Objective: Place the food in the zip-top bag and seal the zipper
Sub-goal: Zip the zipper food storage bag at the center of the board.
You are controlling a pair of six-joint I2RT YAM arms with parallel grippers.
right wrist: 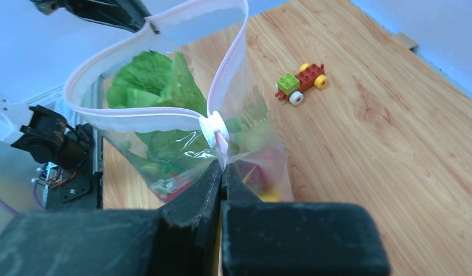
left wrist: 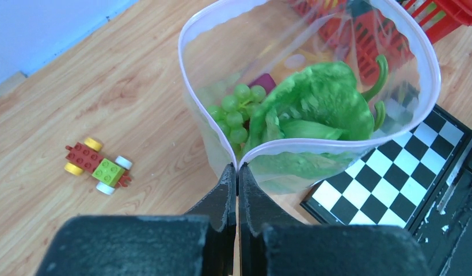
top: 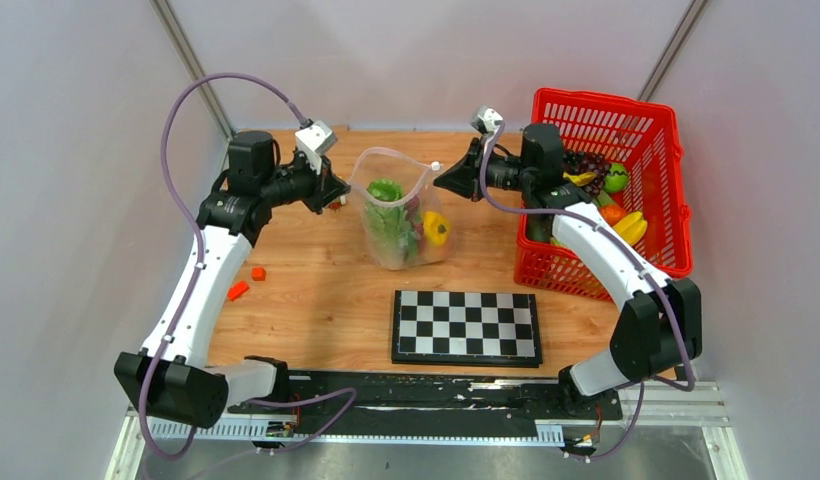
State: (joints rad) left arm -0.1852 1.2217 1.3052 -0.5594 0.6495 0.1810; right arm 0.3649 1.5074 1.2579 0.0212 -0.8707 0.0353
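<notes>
The zip-top bag (top: pixel 398 215) hangs upright above the table's middle, its mouth held open between my two grippers. Its pink zipper (left wrist: pixel 186 86) forms an open loop, with a white slider (right wrist: pixel 213 129) at the right end. Inside lie the lettuce (left wrist: pixel 317 103), green grapes (left wrist: pixel 233 109), a green pod (left wrist: pixel 384 72) and a yellow piece (top: pixel 436 228). My left gripper (left wrist: pixel 238 168) is shut on the left end of the zipper. My right gripper (right wrist: pixel 222 165) is shut on the bag's right end just below the slider. Both also show in the top view, the left gripper (top: pixel 341 196) and the right gripper (top: pixel 439 181).
A red mesh basket (top: pixel 654 120) with more toy fruit stands at the right, behind my right arm. A chessboard (top: pixel 466 327) lies in front of the bag. A toy-brick car (left wrist: pixel 98 164) sits on the table left of the bag. Small orange pieces (top: pixel 238 290) lie near my left arm.
</notes>
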